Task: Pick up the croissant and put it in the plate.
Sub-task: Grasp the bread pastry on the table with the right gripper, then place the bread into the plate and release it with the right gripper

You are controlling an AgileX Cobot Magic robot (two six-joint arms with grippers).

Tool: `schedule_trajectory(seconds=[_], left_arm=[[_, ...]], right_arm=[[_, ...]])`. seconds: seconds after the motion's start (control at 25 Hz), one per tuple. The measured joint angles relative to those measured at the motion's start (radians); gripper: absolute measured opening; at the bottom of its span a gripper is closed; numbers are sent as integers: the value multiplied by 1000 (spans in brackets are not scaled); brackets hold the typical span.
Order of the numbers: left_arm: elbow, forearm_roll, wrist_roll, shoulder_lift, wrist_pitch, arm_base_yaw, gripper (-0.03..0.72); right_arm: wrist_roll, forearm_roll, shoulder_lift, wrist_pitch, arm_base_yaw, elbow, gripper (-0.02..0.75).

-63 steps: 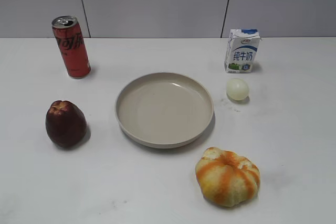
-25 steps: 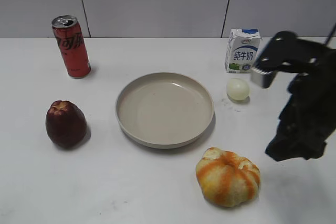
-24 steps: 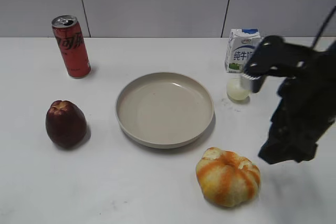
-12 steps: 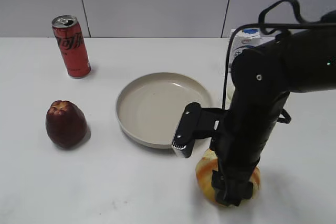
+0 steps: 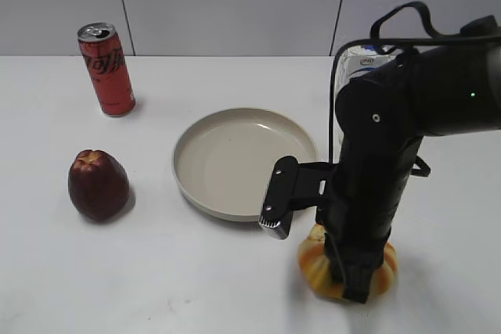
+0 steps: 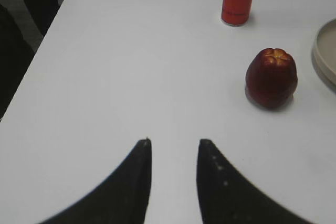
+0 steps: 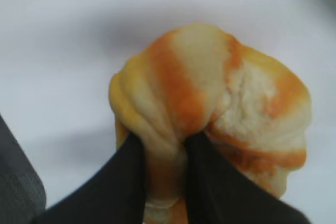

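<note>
While my right gripper [image 7: 160, 148] pinches the croissant [image 7: 210, 114] on the counter [image 5: 156, 271], jaws narrow on a fold | step: grasp | next: I lift, carry left to the plate [image 5: 235, 162].

Lab bench: white table [image 5: 196, 287], grey panels [image 5: 235, 5]

Even, diffuse overhead lighting; soft shadows beneath the apple [image 5: 98, 184] and plate [image 5: 245, 163]. Right wrist view: croissant [image 7: 210, 114] close and slightly soft, background blurred. Left wrist view: fingers [image 6: 131, 182] defocused.
</note>
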Motion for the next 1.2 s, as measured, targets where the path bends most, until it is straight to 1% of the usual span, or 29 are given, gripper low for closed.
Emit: schedule_trajectory(seconds=[0.08,0.2,0.28,0.4,0.48,0.64,0.84,1.0,1.12,1.16,1.2], left_arm=[[0,0,0,0,0,0,234],[0,0,0,0,0,0,234],[0,0,0,0,0,0,234],[0,0,0,0,0,0,234],[0,0,0,0,0,0,234],[0,0,0,0,0,0,234],[0,0,0,0,0,0,234],[0,0,0,0,0,0,234],[0,0,0,0,0,0,234],[0,0,0,0,0,0,234],[0,0,0,0,0,0,234]], right_arm=[[0,-25,-37,60,0,-28,133],[-11,-45,-103,113,0,-118,133],[-63,-51,-117,122,0,-205,132],[-200,-39,-103,120,0,-331,132],[-261,-12,-66,120,0,-416,132],[-338,-8,75,121,0,-578,132],[-359,-12,294,162,0,-749,132],[-359,-17,387,173,0,-781,132],[-359,-19,408,187,0,-782,132],[-359,-19,408,192,0,-782,145],[-359,-19,408,193,0,-783,185]])
